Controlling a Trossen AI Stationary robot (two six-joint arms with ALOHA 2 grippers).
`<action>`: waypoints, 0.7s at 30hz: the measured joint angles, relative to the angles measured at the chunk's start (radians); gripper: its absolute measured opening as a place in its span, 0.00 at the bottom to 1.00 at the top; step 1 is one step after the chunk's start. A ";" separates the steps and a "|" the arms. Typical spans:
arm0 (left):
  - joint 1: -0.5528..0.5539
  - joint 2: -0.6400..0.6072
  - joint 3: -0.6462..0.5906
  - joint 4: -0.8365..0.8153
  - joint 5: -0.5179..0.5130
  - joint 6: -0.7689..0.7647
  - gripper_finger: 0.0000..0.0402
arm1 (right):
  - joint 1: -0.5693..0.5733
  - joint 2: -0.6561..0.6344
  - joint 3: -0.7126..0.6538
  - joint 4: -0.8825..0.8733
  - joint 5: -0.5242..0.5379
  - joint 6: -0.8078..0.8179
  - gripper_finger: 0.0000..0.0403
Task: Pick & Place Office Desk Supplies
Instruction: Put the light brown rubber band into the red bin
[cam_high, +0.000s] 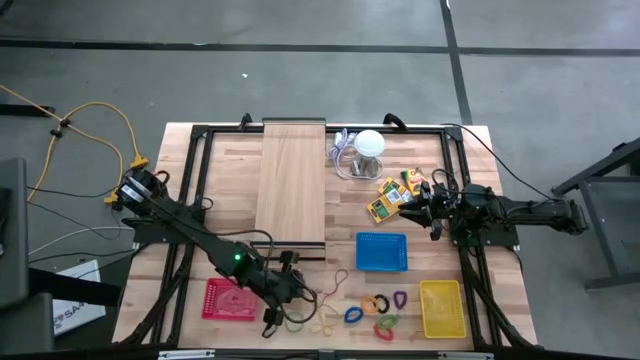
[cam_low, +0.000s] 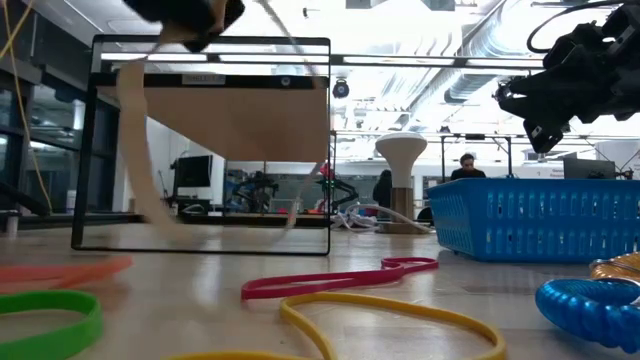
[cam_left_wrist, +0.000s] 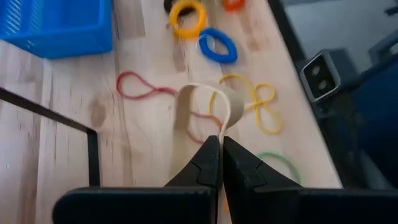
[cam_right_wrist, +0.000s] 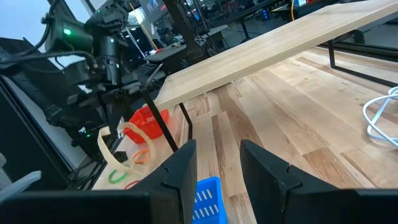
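I am seeing the left gripper (cam_left_wrist: 220, 144) pinched fully together on a tan rubber band (cam_left_wrist: 193, 115), which is hanging as a loop from the fingertips above the table's front edge; the right wrist view is showing the same band (cam_right_wrist: 111, 149) dangling clear of the wood beside the red basket (cam_right_wrist: 149, 122). I am holding the right gripper (cam_right_wrist: 217, 163) with its fingers parted slightly and nothing between them, hovering beside the yellow-orange printed packs (cam_high: 392, 196) near the table's far right. I am reading three containers along the front half: the red basket (cam_high: 229, 299) at the left, the blue basket (cam_high: 382, 252) in the middle, and the yellow basket (cam_high: 442, 308) at the right; I cannot tell whether any of them is holding an item. Loose supplies are lying on the wood between the red and yellow baskets: a red rubber band (cam_left_wrist: 142, 88), a yellow rubber band (cam_left_wrist: 260, 104), a green rubber band (cam_left_wrist: 281, 165), a blue coiled hair tie and a yellow coiled hair tie. The wooden board (cam_high: 291, 180) is resting on the black frame behind them, with a white round object (cam_high: 370, 143) beside it.
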 joint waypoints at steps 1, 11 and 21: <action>0.000 -0.008 0.000 0.010 -0.010 0.000 0.00 | 0.000 0.000 0.000 0.000 0.000 0.000 0.28; 0.000 -0.054 0.000 0.021 -0.044 0.035 0.00 | 0.000 0.000 0.000 0.000 0.000 0.000 0.28; -0.002 -0.069 0.000 -0.007 -0.043 0.011 0.00 | 0.000 0.000 0.000 0.000 0.000 0.000 0.28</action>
